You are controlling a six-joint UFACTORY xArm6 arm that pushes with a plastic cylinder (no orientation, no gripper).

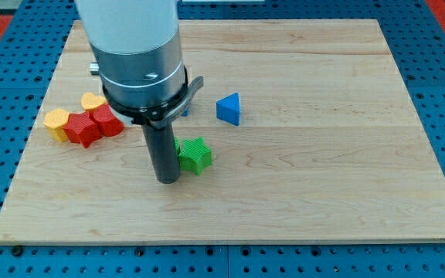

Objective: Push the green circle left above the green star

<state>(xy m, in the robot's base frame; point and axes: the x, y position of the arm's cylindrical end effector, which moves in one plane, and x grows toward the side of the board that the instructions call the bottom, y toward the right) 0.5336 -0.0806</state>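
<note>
My tip (167, 180) rests on the wooden board (323, 177), left of centre. A green block (195, 155), star-like in outline, lies just right of the rod and touches or nearly touches it. A sliver of green (178, 144) shows at the rod's right edge, above the block's left side. I cannot tell whether it is a separate block. No green circle shows clearly. The arm's wide grey body (134, 46) hides the board behind it.
A blue triangle (229, 108) lies up and to the right of the green block. A bit of another blue block (185, 109) peeks out beside the arm. At the view's left, two red blocks (107, 120) (81, 130) and two yellow blocks (92, 100) (56, 121) sit clustered.
</note>
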